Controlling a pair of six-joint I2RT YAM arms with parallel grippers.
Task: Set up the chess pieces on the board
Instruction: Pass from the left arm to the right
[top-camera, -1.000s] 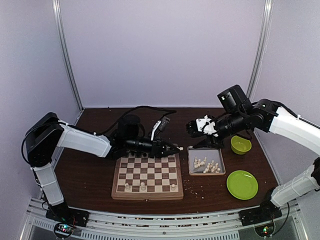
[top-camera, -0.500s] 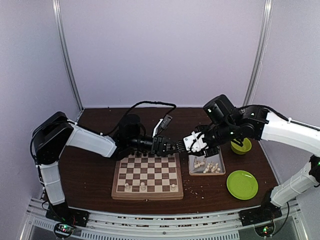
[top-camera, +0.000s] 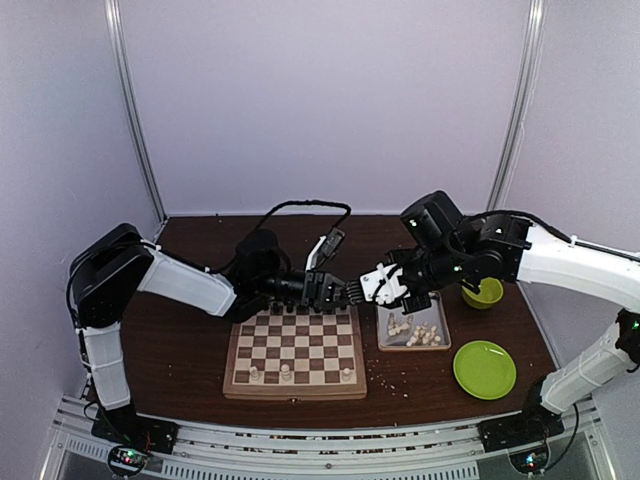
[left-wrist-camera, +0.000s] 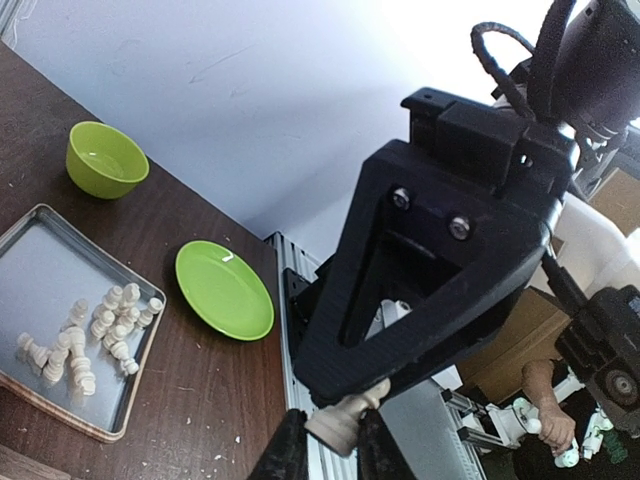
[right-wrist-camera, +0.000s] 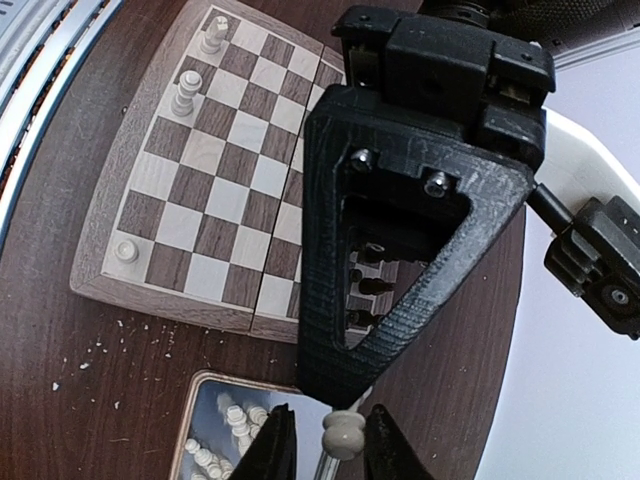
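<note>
**Top view.** The board (top-camera: 300, 350) is the reference. Three cream chess pieces (top-camera: 285, 372) stand on its near row. The left gripper (top-camera: 340, 292) and the right gripper (top-camera: 368, 288) meet tip to tip above the board's far right corner. Just right of the board lies a metal tray (top-camera: 413, 348) holding loose cream pieces (top-camera: 412, 330). A green bowl (top-camera: 482, 291) and a green plate (top-camera: 484, 368) sit farther right.

**Left wrist view.** The left gripper's jaws are nearly closed and clamp one cream piece (left-wrist-camera: 340, 425) between the fingertips. The right gripper's tip is at the piece's head.

**Right wrist view.** The right gripper's jaws straddle the same piece, narrowly parted. A gap shows on one side, so no grip is established. The board lies beyond the left gripper.
</note>
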